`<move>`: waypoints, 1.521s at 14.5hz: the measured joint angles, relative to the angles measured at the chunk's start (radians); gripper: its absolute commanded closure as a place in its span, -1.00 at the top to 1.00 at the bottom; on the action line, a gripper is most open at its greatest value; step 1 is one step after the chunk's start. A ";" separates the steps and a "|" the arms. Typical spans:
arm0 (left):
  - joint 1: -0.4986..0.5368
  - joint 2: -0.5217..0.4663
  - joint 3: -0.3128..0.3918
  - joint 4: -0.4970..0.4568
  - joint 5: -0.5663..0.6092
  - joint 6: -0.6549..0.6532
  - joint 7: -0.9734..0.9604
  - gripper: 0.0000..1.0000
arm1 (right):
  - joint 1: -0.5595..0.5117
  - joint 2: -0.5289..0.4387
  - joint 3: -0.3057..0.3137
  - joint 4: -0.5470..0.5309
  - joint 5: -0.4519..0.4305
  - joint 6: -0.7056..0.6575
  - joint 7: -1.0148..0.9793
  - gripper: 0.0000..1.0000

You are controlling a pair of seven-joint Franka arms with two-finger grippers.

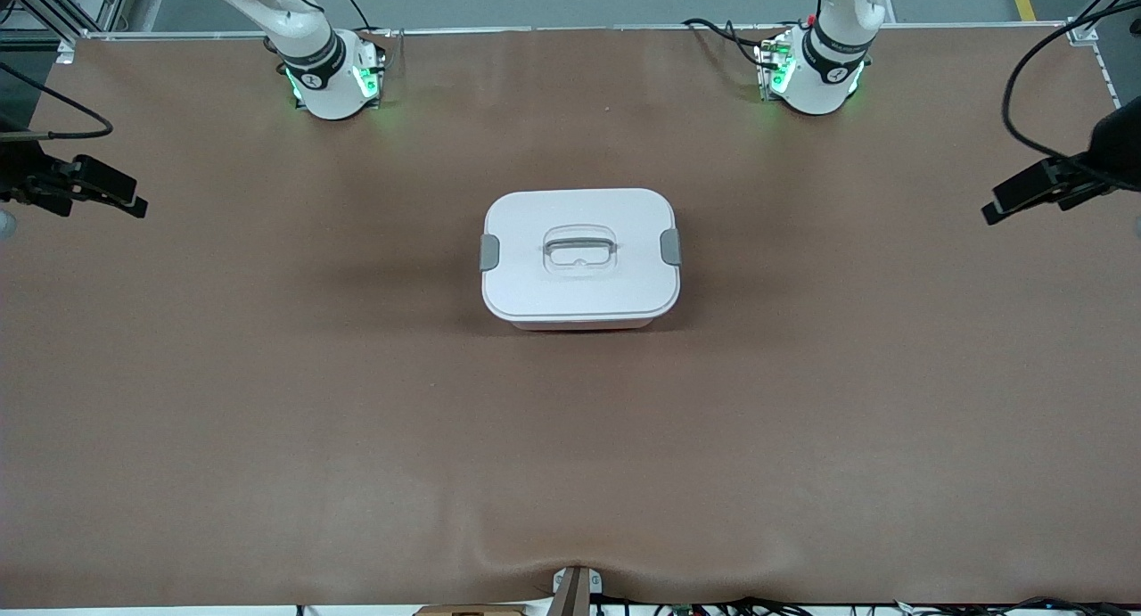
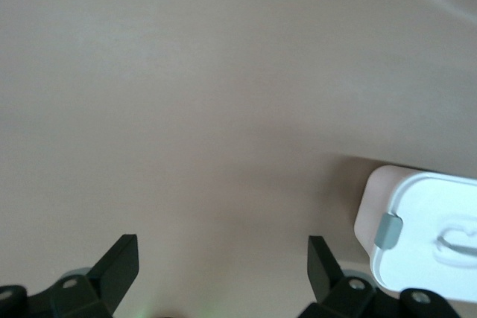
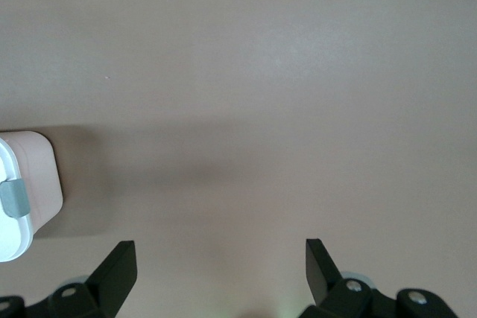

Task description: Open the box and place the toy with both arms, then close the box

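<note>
White rectangular plastic box [image 1: 580,258] sits lidded, grey latches down, mid-table; no toy visible. Left gripper [image 2: 223,273] and right gripper [image 3: 221,273] wait over bare table, jaws spread wide.

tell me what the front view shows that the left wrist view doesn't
Only the front view shows the whole box with its lid shut, the handle in the middle of the lid, both grey latches, one at each end, and the two arm bases along the table edge.

Both views show the left tool with its fingers wide apart, holding nothing, over bare table beside the box.

Both share the brown table, the box's end toward the left arm, and the grey latch on that end. No toy appears in either.
</note>
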 measured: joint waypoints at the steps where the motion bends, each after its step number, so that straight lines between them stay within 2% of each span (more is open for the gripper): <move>1: 0.000 -0.007 0.011 0.000 0.001 -0.008 0.020 1.00 | 0.000 0.000 0.000 0.000 0.000 0.000 0.000 1.00; 5: -0.026 -0.038 -0.016 0.000 0.064 -0.075 0.030 1.00 | 0.000 0.000 0.000 0.000 0.000 0.000 0.000 1.00; 9: -0.035 -0.072 -0.030 -0.017 0.098 -0.082 0.028 1.00 | 0.000 0.000 0.000 0.000 0.000 0.000 0.000 1.00; 16: -0.034 -0.122 -0.028 -0.136 0.101 0.007 0.034 1.00 | 0.025 0.000 0.001 0.000 0.000 0.000 0.000 1.00; 22: -0.022 -0.129 -0.015 -0.144 0.101 0.031 0.135 1.00 | 0.028 0.000 -0.002 0.000 0.000 0.000 0.000 1.00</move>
